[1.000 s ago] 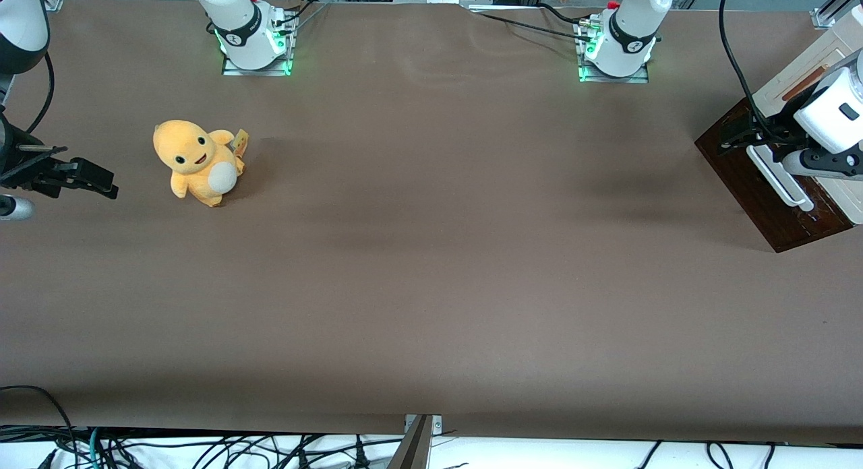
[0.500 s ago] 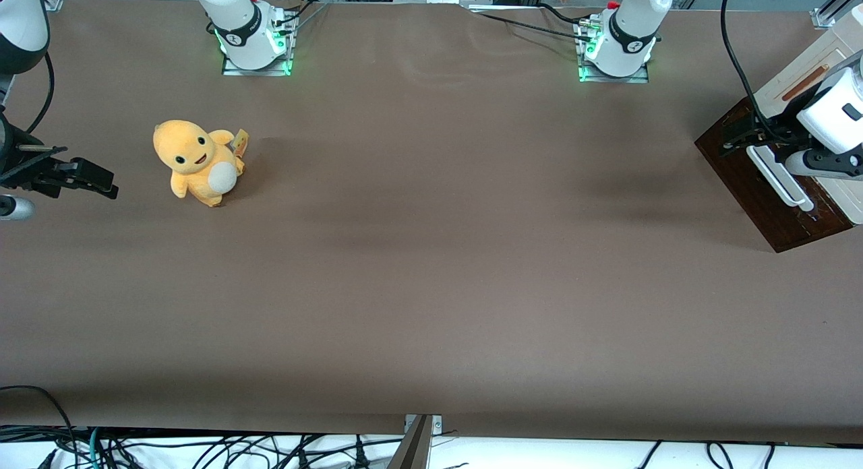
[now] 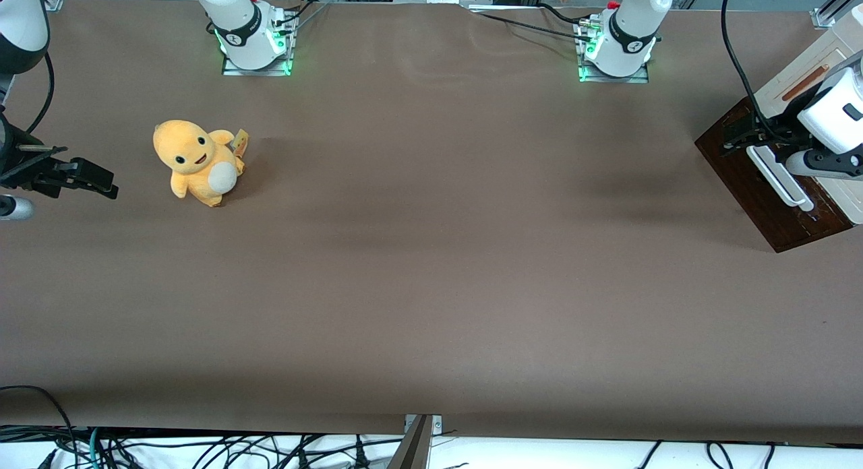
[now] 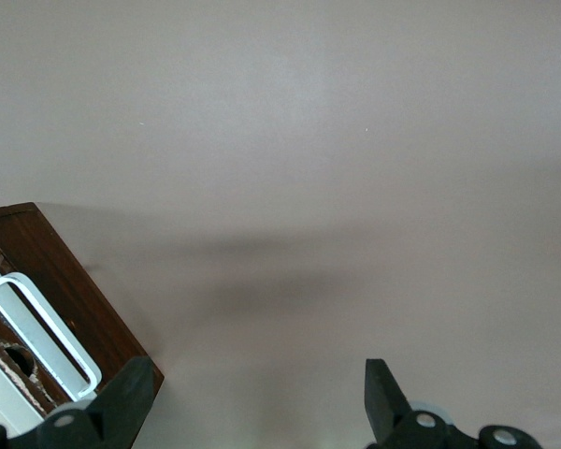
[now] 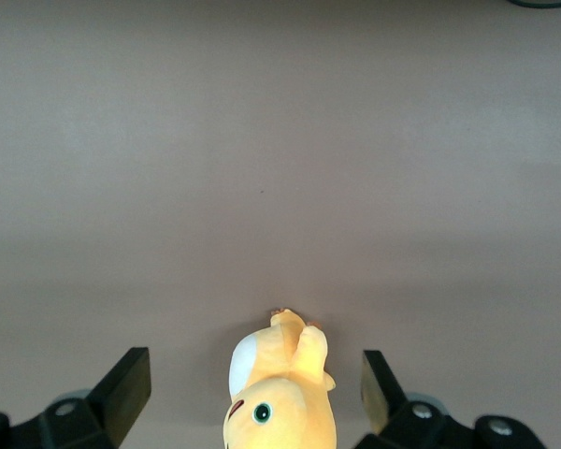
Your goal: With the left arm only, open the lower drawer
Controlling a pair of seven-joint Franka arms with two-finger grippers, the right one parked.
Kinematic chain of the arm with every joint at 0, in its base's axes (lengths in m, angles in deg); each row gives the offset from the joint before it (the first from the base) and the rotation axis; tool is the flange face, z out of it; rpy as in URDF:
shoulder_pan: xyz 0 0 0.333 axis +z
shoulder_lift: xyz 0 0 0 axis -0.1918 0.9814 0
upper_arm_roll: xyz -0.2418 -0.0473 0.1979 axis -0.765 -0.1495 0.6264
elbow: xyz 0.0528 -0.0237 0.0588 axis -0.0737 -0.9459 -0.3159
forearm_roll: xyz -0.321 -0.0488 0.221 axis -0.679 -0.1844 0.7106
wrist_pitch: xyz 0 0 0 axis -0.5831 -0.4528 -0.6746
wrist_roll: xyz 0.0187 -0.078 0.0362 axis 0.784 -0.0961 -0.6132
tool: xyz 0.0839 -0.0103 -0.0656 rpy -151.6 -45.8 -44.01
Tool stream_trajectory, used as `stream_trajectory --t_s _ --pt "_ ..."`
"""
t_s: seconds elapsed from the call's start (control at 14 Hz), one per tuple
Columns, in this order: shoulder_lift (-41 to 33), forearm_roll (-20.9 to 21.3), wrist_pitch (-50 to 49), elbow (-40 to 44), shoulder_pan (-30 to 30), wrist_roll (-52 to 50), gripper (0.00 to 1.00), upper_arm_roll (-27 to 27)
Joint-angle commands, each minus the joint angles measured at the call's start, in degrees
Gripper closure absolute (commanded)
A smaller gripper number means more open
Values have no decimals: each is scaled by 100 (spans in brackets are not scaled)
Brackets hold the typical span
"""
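Note:
The lower drawer [image 3: 754,186] shows its dark brown front with a long white bar handle [image 3: 777,178] at the working arm's end of the table. The wrist view shows the same drawer front [image 4: 70,285] and handle [image 4: 39,329]. The left arm [image 3: 836,115] reaches over the cabinet. Its gripper [image 3: 740,133] hangs above the end of the handle that is farther from the front camera. The gripper [image 4: 257,393] is open. One finger [image 4: 131,393] is beside the drawer front's corner, and only bare table lies between the fingers. It touches nothing.
The cream cabinet [image 3: 806,65] has an upper panel with a thin brown handle [image 3: 806,83] above the drawer. A yellow plush toy [image 3: 197,162] sits toward the parked arm's end of the table. Both arm bases [image 3: 613,51] stand along the table's edge farthest from the front camera.
The left arm's wrist has stayed in place, and the gripper with it. The drawer front has not moved.

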Motion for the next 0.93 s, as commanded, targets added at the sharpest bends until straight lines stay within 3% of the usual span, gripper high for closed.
stream_trajectory --t_s 0.0,0.5,0.71,0.86 --pt "-4 24 16 30 15 -29 0 -7" --pt "487 198 -80 56 147 -451 0 19" --pt "1144 1031 -255 48 112 -512 0 10" --pt "1619 2005 -476 57 59 -845 0 -7"
